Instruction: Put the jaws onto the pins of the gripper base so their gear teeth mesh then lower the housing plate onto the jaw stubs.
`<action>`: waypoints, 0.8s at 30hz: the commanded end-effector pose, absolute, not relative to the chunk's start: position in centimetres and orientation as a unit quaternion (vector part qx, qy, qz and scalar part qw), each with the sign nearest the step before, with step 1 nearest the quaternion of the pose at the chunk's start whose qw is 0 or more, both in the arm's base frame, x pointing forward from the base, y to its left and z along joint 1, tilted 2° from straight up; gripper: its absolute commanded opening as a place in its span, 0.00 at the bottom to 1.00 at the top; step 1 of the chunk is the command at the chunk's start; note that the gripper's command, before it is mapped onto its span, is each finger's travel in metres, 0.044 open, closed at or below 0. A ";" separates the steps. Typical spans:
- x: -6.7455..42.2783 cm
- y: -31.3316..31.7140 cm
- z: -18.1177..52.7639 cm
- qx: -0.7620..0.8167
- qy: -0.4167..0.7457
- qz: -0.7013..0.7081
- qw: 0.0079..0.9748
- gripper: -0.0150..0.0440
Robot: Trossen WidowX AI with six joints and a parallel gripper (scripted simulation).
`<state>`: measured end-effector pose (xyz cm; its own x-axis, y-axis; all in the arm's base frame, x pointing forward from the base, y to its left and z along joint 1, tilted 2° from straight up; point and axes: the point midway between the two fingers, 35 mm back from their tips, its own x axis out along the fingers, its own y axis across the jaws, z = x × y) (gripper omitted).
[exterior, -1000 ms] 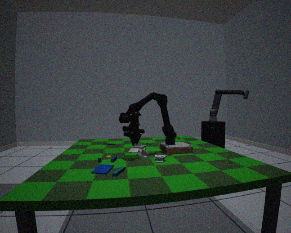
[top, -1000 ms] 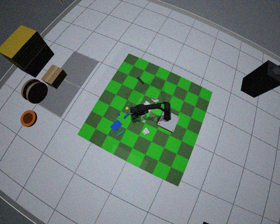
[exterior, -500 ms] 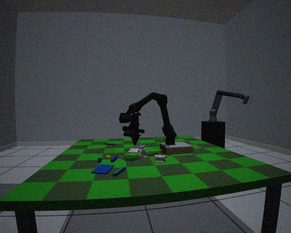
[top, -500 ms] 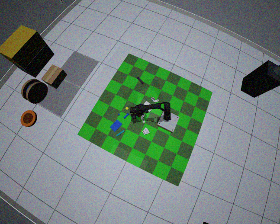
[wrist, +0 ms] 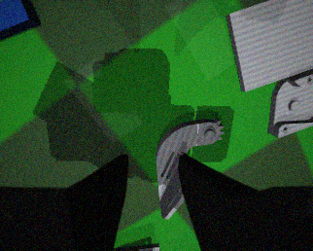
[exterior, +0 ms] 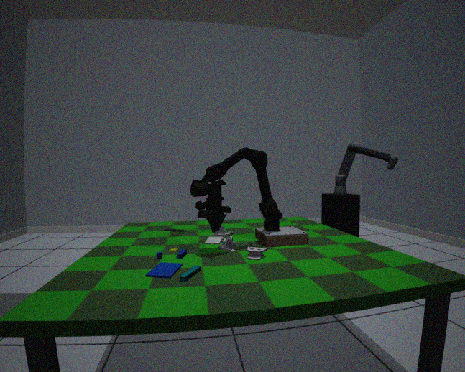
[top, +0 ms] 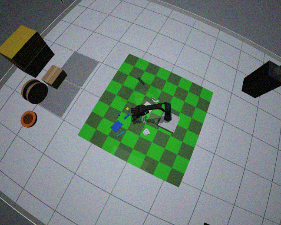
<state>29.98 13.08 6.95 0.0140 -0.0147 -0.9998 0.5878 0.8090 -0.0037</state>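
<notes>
My gripper (top: pixel 133 118) (exterior: pixel 216 230) (wrist: pixel 154 161) is partly open and empty, pointing down above the table. A grey curved jaw (top: pixel 143 119) (exterior: pixel 228 244) (wrist: pixel 166 156) with gear teeth lies below the fingertips; in the wrist view it shows between them, close to the right finger, which hides part of it. The gripper base (wrist: pixel 305 104) with two round pins is at the right of the wrist view, largely hidden by the arm in the top view. The second jaw (top: pixel 155 99) lies beyond the arm. A pale part (top: pixel 146 131) (exterior: pixel 256 252), perhaps the housing, stands apart.
A pale ribbed plate (top: pixel 147 103) (exterior: pixel 213 239) (wrist: pixel 276 46) adjoins the gripper base. A blue plate (top: pixel 116 126) (exterior: pixel 164 269), a teal bar (top: pixel 120 133) (exterior: pixel 190 273), a blue block (top: pixel 126 116) (exterior: pixel 181 253) and a yellow square (top: pixel 127 108) lie on the table. A dark bar (top: pixel 140 81) lies farther off.
</notes>
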 end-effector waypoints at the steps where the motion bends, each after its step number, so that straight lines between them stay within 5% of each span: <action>1: 30.0 13.1 6.9 0.215 0.666 -0.222 0.679 0.65; 9: 30.0 13.1 6.9 0.215 0.666 -0.222 0.679 1.00; 24: 30.0 13.1 6.9 0.215 0.666 -0.222 0.679 1.00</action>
